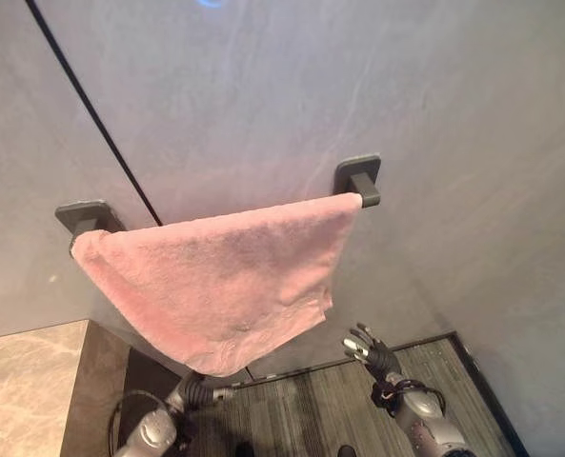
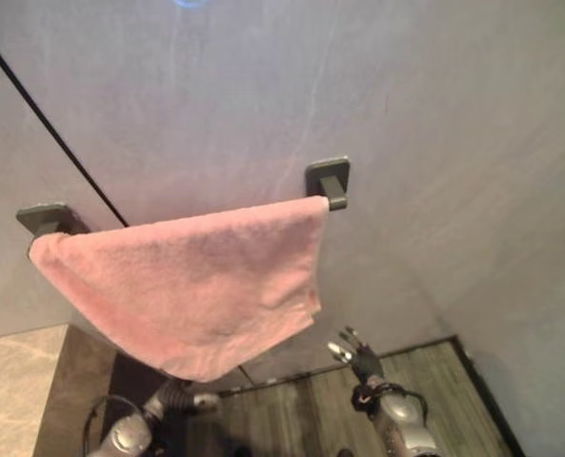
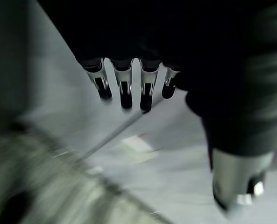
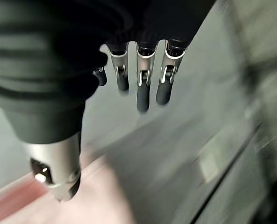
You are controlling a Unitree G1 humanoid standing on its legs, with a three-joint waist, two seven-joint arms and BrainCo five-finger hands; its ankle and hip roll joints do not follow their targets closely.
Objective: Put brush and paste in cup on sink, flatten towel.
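Observation:
A pink towel (image 1: 215, 286) hangs over a bar between two dark grey brackets (image 1: 358, 177) on the grey wall. It droops unevenly, its lower edge running down to a point at the middle. My left hand (image 1: 198, 391) is low, just under that point, with its fingers (image 3: 124, 91) straight and holding nothing. My right hand (image 1: 368, 350) is below the towel's right corner and apart from it, its fingers (image 4: 145, 88) relaxed and empty. The pink cloth (image 4: 101, 200) shows close past its thumb.
A marble countertop (image 1: 25, 381) lies at the lower left. A dark seam (image 1: 91, 119) runs diagonally down the wall to the right of the left bracket (image 1: 87, 217). Wood-plank floor (image 1: 311, 400) lies below, meeting the wall at the right.

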